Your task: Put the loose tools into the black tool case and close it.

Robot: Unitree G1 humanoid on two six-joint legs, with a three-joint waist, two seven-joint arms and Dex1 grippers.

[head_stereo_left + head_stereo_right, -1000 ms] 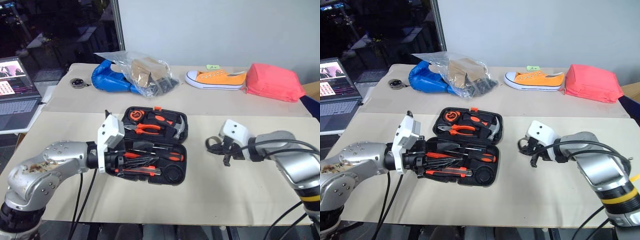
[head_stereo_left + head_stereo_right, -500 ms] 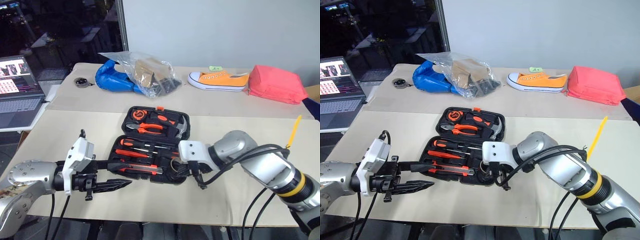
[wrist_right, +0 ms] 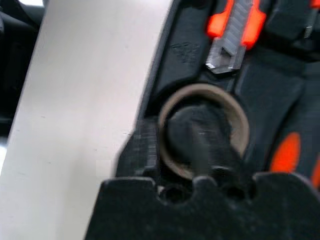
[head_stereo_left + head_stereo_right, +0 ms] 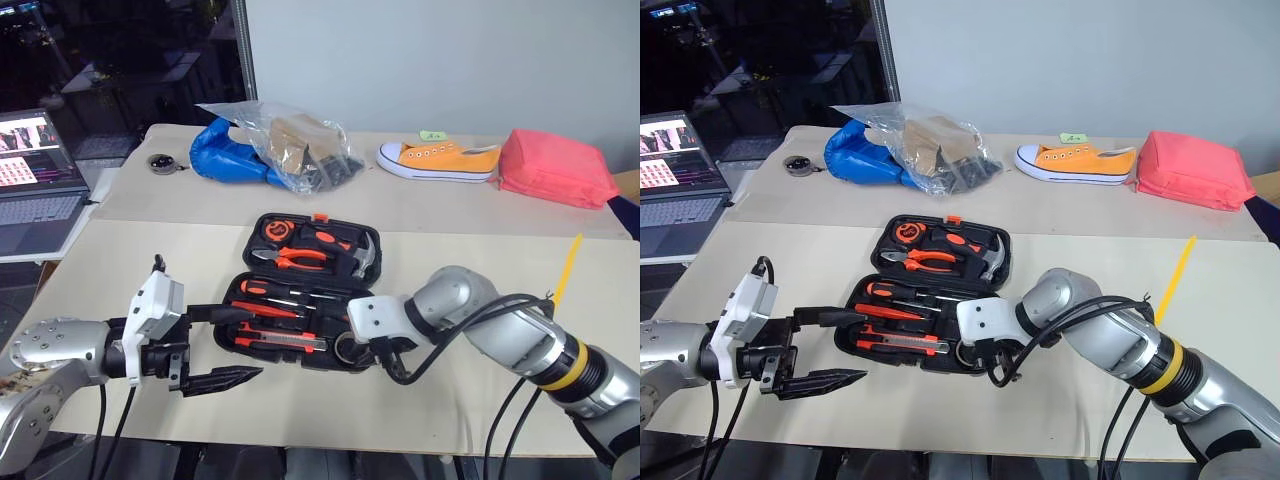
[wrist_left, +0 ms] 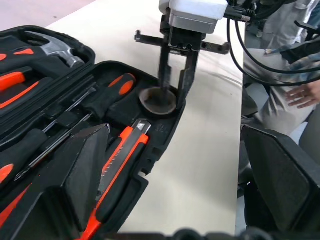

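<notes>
1. At the near right corner of the black tool case point(image 4: 305, 290), the right gripper point(image 5: 175, 85) straddles the small beige tape roll point(image 5: 157, 101), one finger inside the ring, one outside, parted. The roll sits in its round slot.
2. Judged step: releasing the roll. Next: lift straight out, then fold the lid.
3. Left gripper point(image 4: 215, 345) hovers empty, spread wide, beside the case's left end.
4. Case lies open mid-table; utility knife point(image 5: 122, 157) and screwdrivers point(image 4: 270, 292) are slotted.

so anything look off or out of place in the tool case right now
Nothing stands out. The black tool case lies open and flat, the utility knife and screwdrivers sit in their slots, and the tape roll is in its round recess, with the right gripper astride its rim.
</notes>
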